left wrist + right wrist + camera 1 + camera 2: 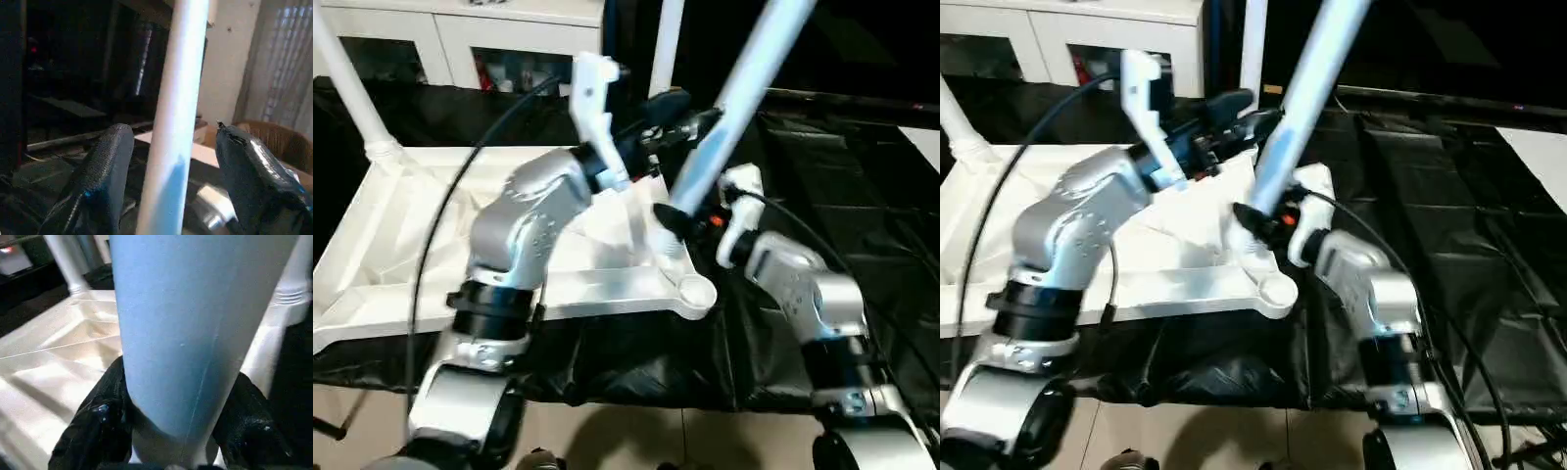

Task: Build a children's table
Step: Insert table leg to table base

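Note:
The children's table top (372, 255) lies upside down on a black cloth, ribbed side up. One white leg (352, 88) stands in the far left corner, and another (666, 44) rises at the far right corner. A third leg (744, 88) leans up to the right. Its lower end is just behind the empty front right socket (695, 291). My right gripper (181, 382) is shut on this leg close to its lower end. Higher up, my left gripper (171, 132) is open just short of the same leg.
A black cloth (862, 196) covers the work surface and hangs over its front edge. A white cabinet (460, 39) stands behind the table top. A black cable (440, 225) loops over my left arm. Pale floor (636, 441) shows in front.

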Available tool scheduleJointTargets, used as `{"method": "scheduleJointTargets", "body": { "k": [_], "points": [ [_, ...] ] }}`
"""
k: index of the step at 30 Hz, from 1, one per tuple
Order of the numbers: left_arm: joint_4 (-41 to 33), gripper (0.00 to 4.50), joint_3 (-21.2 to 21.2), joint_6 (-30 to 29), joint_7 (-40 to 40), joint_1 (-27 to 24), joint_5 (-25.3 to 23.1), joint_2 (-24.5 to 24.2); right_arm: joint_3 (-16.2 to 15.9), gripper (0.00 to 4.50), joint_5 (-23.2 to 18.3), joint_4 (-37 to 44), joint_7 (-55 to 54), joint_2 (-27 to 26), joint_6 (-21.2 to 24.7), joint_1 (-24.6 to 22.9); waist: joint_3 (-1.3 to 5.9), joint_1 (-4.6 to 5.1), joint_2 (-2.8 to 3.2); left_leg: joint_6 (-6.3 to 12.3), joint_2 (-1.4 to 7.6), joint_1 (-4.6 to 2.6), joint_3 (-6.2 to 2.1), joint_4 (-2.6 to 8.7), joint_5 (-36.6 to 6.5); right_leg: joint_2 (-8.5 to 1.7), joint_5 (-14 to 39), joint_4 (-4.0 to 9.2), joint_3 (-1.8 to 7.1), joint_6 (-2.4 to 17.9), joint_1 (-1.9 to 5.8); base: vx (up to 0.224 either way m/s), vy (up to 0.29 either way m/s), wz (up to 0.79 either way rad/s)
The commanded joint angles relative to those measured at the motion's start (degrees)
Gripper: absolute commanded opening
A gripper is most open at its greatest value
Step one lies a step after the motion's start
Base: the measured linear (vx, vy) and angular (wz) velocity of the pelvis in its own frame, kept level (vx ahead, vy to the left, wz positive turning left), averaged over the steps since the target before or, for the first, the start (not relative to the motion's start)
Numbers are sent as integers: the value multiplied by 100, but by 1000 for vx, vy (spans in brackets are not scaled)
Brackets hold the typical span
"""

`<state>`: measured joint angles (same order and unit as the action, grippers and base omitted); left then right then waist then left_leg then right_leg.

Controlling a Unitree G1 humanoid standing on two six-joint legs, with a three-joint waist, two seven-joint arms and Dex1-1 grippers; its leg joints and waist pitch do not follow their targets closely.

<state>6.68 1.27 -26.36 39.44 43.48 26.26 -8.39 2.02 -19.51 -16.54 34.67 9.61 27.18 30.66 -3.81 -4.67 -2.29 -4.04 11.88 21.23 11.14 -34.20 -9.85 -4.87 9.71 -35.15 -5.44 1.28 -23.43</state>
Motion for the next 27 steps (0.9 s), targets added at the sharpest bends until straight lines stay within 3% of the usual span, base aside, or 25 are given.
{"method": "scheduleJointTargets", "body": {
  "k": [1,2,3,4,5,6,7,8,11,17,27],
  "points": [
    [-14,304,282,2,320,-102,-180,-207,144,189,70,53,-46,77,-198,-48,465,17,60,-92,124,-81,-72,369,-1013,-315,1190,416,306,848,348,0,0,0],
    [73,304,848,286,759,-324,-658,-680,125,189,79,178,10,209,-32,-161,464,14,69,-82,128,-97,-90,380,-1046,-313,1297,437,301,783,341,0,0,0],
    [111,304,1101,397,949,-429,-857,-886,110,189,74,259,56,279,72,-220,447,33,81,-75,142,-114,-91,399,-1110,-289,1394,432,312,682,322,0,0,0],
    [193,304,1736,621,1483,-749,-1296,-1405,45,189,26,580,251,487,344,-433,451,24,97,-71,136,-126,-102,407,-1089,-285,1399,450,318,584,339,0,0,0],
    [193,304,1736,621,1483,-749,-1296,-1405,45,189,26,580,251,487,344,-433,445,47,87,-71,142,-112,-86,413,-1080,-281,1351,430,332,595,335,0,0,0],
    [153,304,2006,574,1850,-993,-1340,-1638,-28,189,-48,925,445,635,499,-641,465,38,123,-103,133,-121,-83,403,-1021,-291,1272,423,335,620,341,0,0,0],
    [153,304,2006,574,1850,-993,-1340,-1638,-28,189,-48,925,445,635,499,-641,472,41,121,-104,142,-113,-82,399,-980,-299,1184,400,340,669,346,0,0,0],
    [125,304,2098,516,2057,-1157,-1326,-1725,-58,189,-76,1128,513,708,572,-771,470,40,162,-117,135,-115,-71,395,-975,-300,1108,405,339,769,329,0,0,0],
    [216,286,2212,553,2127,-1315,-1431,-1775,-103,189,-130,1365,572,811,673,-945,441,35,149,-144,145,-120,-72,408,-1235,-317,1336,432,331,907,322,0,0,0],
    [728,228,2336,681,1940,-1270,-1676,-1714,-262,189,-194,1729,593,1013,866,-1183,419,40,140,-169,124,-143,-91,411,-1514,-322,2164,548,319,577,301,0,0,0],
    [1207,150,2292,846,1846,-1172,-1902,-1513,-398,189,-106,1860,570,1074,924,-1246,452,82,132,-89,130,-103,-93,394,-1262,-318,1613,482,321,762,322,0,0,0]
  ]
}}
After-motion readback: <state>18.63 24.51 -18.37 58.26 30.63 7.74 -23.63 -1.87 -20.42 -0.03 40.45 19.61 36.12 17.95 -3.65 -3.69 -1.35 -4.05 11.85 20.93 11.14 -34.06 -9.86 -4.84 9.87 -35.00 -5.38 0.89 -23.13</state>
